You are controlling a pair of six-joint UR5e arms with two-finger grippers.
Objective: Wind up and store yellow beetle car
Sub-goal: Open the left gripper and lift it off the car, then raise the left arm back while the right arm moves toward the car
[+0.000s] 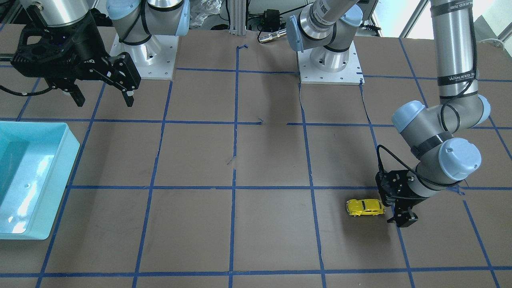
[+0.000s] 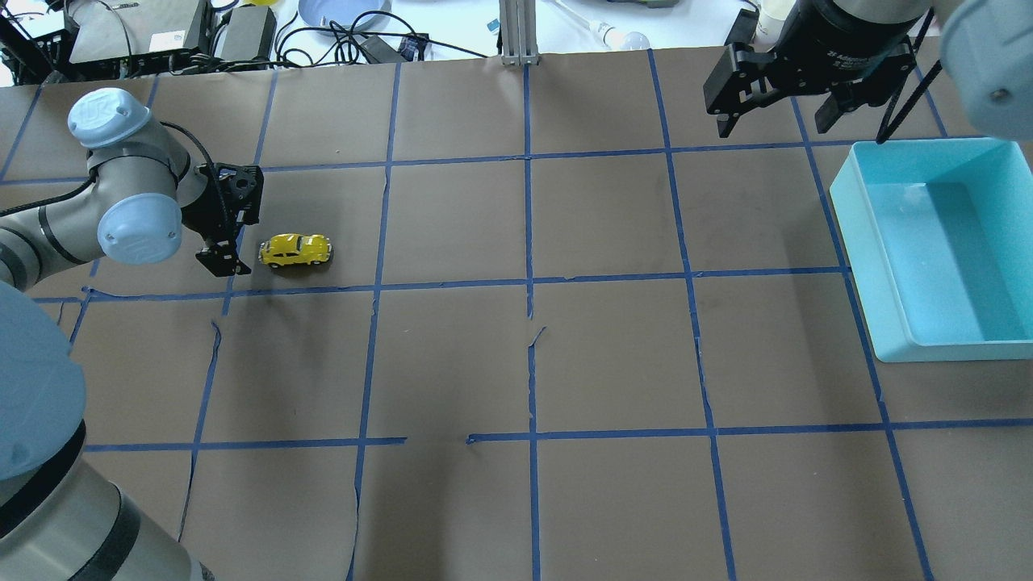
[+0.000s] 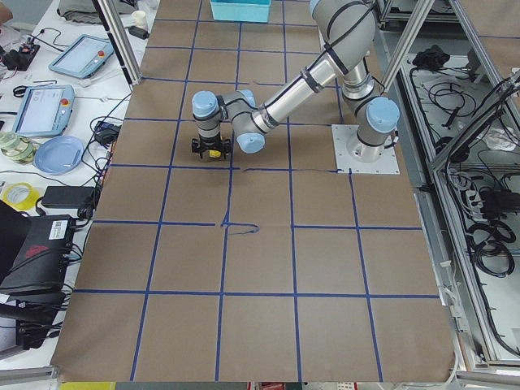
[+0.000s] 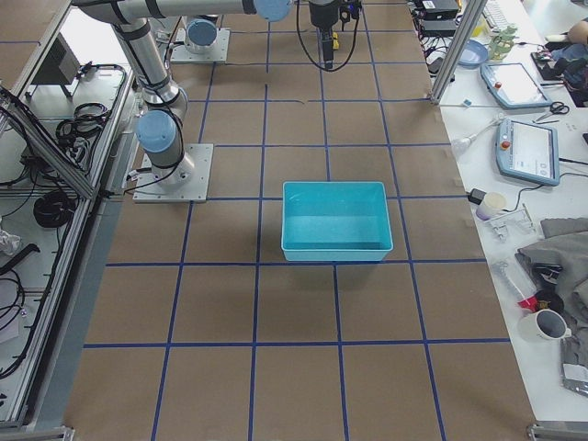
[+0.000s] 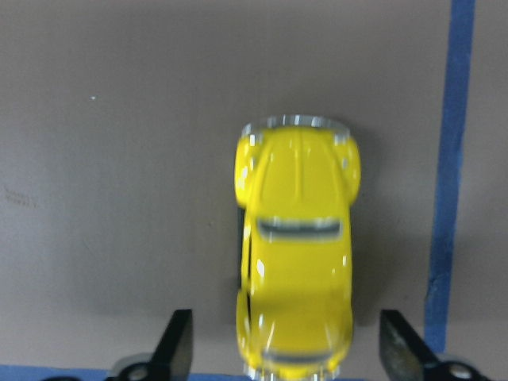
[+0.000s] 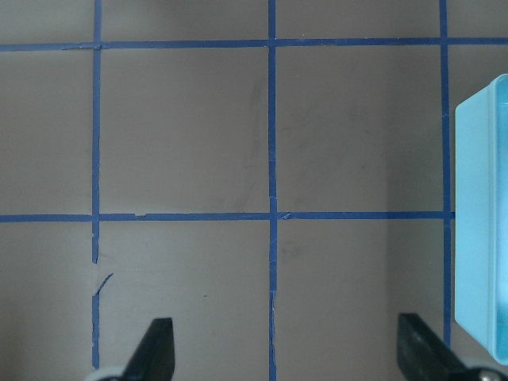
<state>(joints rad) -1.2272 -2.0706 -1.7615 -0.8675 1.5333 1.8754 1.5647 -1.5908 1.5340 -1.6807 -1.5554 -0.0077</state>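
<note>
**A:** Where's the car?

**B:** The car (image 5: 295, 254) stands on its wheels on the brown table (image 2: 613, 363), on the robot's left side. It is inside one square of the blue tape (image 2: 529, 282) grid, and one tape line runs close along its flank.

**A:** And the left gripper?

**B:** The left gripper (image 1: 403, 219) is down low, right at one end of the car. In the wrist view its fingers (image 5: 176, 343) stand wide apart, with that end of the car between the tips. A strip of bare table shows on either side of the car, so the jaws are spread and have hold of nothing. No contact with the car shows. Whether the tips rest on the table, I cannot tell.

**A:** What lies further over?

**B:** The bin (image 2: 867, 266), pale teal and rectangular, is across the table on the robot's right, well apart from the car. Its glossy floor catches the light.

**A:** And the right gripper?

**B:** The right gripper (image 1: 105, 101) hangs high above the table and points down. It is beyond the bin's far corner, toward the table's far edge in the overhead view. Its jaws are spread wide and grip nothing. Its wrist view shows the tape grid below and the bin's wall at the right edge.
</note>
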